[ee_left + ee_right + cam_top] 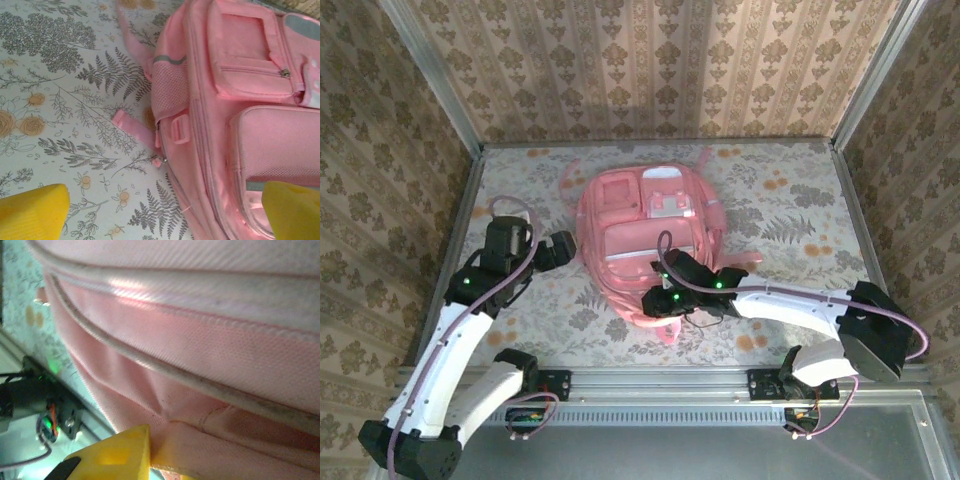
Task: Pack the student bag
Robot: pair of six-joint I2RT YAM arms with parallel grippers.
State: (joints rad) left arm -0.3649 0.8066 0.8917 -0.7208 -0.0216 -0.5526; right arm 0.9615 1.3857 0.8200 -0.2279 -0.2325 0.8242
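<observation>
Student bag [645, 230] lies flat on the floral surface [790, 220], front pockets up, roughly centre and reaching toward the far edge.

Nearest: right claw [660, 298] sits at the bag's near edge. On the right wrist camera one yellow finger [117, 450] is pressed against pink fabric and piping. The other finger is mostly hidden, but this claw is only slightly open; I cannot tell whether it is opening or shutting.

Next out: left claw [558, 250] is just beside the bag's left flank. Its jaws are spread wide and grip nothing; one tip [30, 212] is over the surface, the other over the bag's edge.

Further: side zip pull [161, 161], mesh pocket [170, 85] and a loose strap end [127, 122].

Farthest: upper front pocket [250, 70], zipped shut.

Progress, my judgement: the visible zips look closed and neither claw carries an item to load, so packing appears late or complete. What is inside the bag cannot be checked from here.
</observation>
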